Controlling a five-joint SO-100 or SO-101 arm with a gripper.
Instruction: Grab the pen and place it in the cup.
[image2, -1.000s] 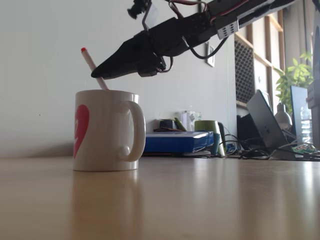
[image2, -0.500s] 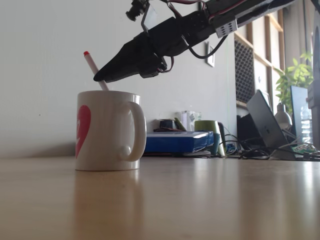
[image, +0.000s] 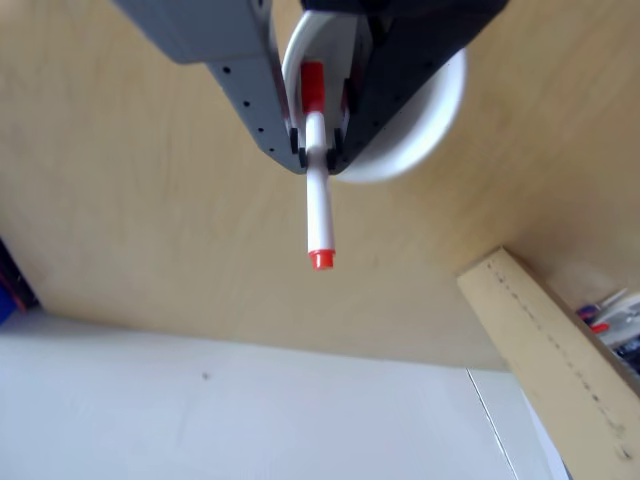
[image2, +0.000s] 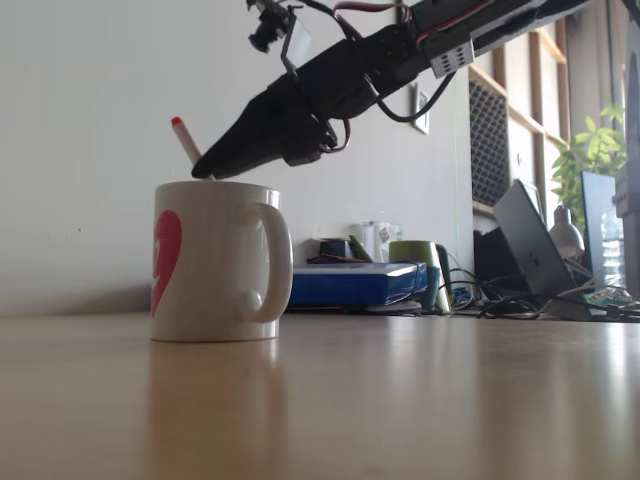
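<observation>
Fingers: our gripper (image2: 212, 166) is clamped on the pen (image2: 188, 142) near its middle.
Pen: tilted, red tip up and left in the fixed view, lower end inside the mug (image2: 212, 262), which stands on the table (image2: 420, 400).
Axis: we judge opening the fingers lets it drop in.

pen (image: 318, 205) white, red tip; cup (image2: 210, 262) white, pink logo; tool (image2: 203, 170) black; tabletop (image2: 400, 400) light wood.

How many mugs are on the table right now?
1 for certain: the white mug at the fixed view's left, under the jaws. A green cup-like thing stands amid background clutter, which may hide others.
</observation>
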